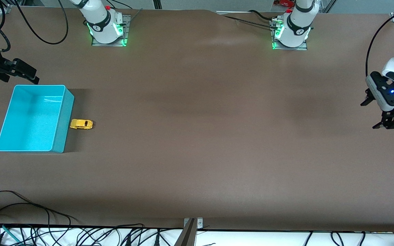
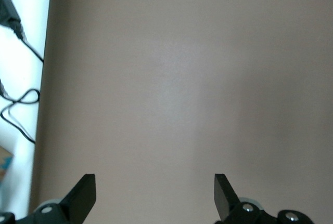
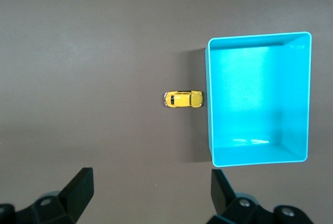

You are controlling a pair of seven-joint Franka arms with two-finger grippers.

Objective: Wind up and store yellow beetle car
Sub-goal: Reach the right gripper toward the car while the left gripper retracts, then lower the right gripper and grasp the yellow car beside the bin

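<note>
The yellow beetle car (image 1: 81, 124) (image 3: 182, 99) rests on its wheels on the brown table. It sits just beside the turquoise bin (image 1: 34, 118) (image 3: 250, 94), on the wall facing the left arm's end. The bin is empty. My right gripper (image 1: 29, 75) (image 3: 152, 177) hangs in the air at the right arm's end of the table, off the bin's corner nearest the robot bases, open with nothing between its fingers. My left gripper (image 1: 388, 124) (image 2: 154, 180) moves over bare table at the left arm's end, also open and empty.
The two arm bases (image 1: 106, 29) (image 1: 291, 32) stand along the table edge farthest from the front camera. Loose cables (image 1: 29, 218) and a metal bracket (image 1: 193, 223) lie at the edge nearest it. Wide brown tabletop (image 1: 217, 119) stretches between the car and the left gripper.
</note>
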